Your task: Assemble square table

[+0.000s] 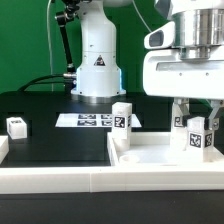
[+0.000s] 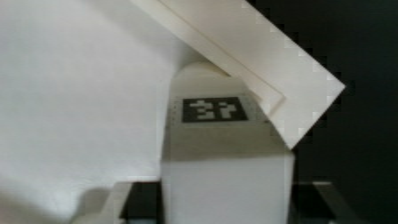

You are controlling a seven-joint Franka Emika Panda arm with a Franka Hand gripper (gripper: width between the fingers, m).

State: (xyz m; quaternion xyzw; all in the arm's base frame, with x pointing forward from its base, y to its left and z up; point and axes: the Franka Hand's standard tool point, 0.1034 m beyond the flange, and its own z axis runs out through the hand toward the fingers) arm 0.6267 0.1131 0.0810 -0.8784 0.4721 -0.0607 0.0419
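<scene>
Black tabletop (image 1: pixel 60 150); fingers (image 1: pixel 186 112) half hide 1 leg block (image 1: pixel 197 138).

We can make out the patterns on the tags of the leg blocks (image 1: pixel 121 117) in the exterior view, though they are small. The arm (image 1: pixel 185 40) is cut off by that picture's upper edge and its right edge, and the end effector (image 1: pixel 196 122) partly hides the leg block (image 1: pixel 196 138) beneath it. In the wrist view the fingers (image 2: pixel 125 203) show only as dim slivers beside the block, and the square slab (image 2: pixel 80 100) runs out of frame, its holes unseen.
</scene>
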